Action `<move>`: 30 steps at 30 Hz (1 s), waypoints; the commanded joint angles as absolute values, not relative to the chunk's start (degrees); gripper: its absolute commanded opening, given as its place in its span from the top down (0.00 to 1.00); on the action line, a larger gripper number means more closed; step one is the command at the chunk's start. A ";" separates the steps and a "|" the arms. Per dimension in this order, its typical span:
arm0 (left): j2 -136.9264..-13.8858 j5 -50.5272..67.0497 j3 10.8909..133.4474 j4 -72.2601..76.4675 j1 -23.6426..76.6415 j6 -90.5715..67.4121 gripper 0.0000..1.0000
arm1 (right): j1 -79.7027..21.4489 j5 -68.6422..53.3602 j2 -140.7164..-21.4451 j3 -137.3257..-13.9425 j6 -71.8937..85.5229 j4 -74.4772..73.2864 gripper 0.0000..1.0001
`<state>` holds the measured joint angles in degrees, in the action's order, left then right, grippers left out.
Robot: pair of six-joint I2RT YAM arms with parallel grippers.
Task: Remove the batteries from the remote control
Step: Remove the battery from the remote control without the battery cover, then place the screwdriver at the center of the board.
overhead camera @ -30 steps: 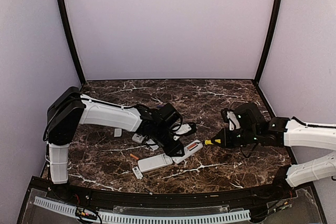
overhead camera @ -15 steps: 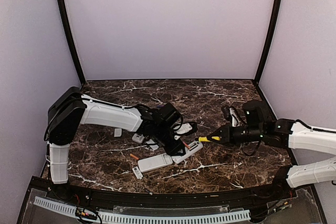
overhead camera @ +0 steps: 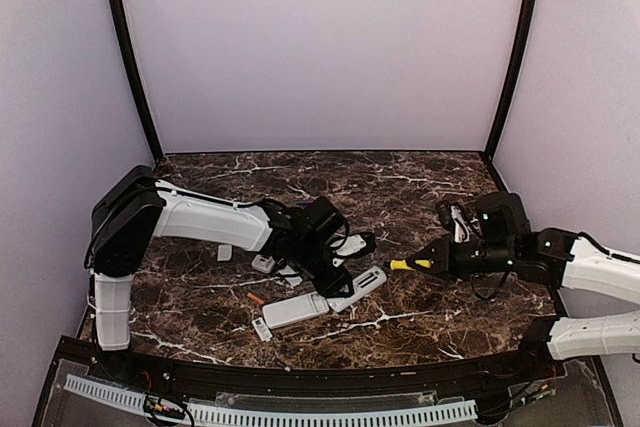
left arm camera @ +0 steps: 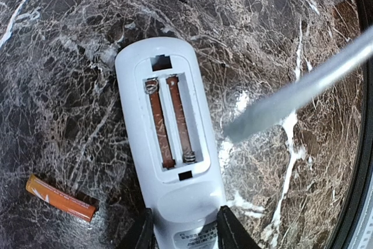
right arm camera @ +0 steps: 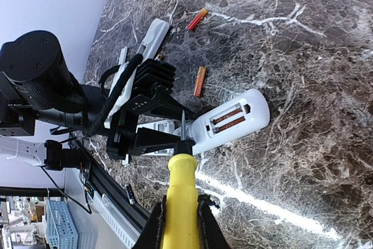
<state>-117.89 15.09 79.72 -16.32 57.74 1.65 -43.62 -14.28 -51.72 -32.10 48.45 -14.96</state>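
**Opened remote control sits empty as screwdriver hangs alongside**

The near end of the remote control runs off the bottom of the left wrist view, and the print on its label is too small to read. The screwdriver's metal shaft crosses that view as a grey blur. Its tip is just right of the remote and apart from it, but how high it is above the marble table cannot be told. From overhead, the left gripper hides its own fingertips under its black body, and the compartment is too small to make out.

Two slim empty slots lie side by side, lengthwise, in the uncovered compartment of the white remote, with a spring contact showing at one end of each. A loose orange-red battery lies on the table left of the remote, not touching it.

The left gripper's fingers are partly closed and clamp the remote's near end from both sides. The empty slots lie further up the body, clear of those fingers. The right gripper is closed tight on the screwdriver's yellow handle. The empty slots lie beyond the blade's tip, well apart from its fingers.
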 commanded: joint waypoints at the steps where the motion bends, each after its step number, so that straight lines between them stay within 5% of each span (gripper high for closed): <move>1: -117.88 11.29 76.14 -21.41 56.65 0.34 0.62 | -43.23 -8.90 -48.48 -31.51 49.04 -17.90 1.00; 14: -90.45 14.04 75.11 -19.64 44.51 -12.75 0.25 | -43.07 -0.71 -53.12 -34.24 48.36 -12.79 1.00; 30: -69.53 9.08 56.21 -7.21 28.68 -31.04 0.12 | -37.66 -20.49 -86.93 -45.25 39.76 9.10 1.00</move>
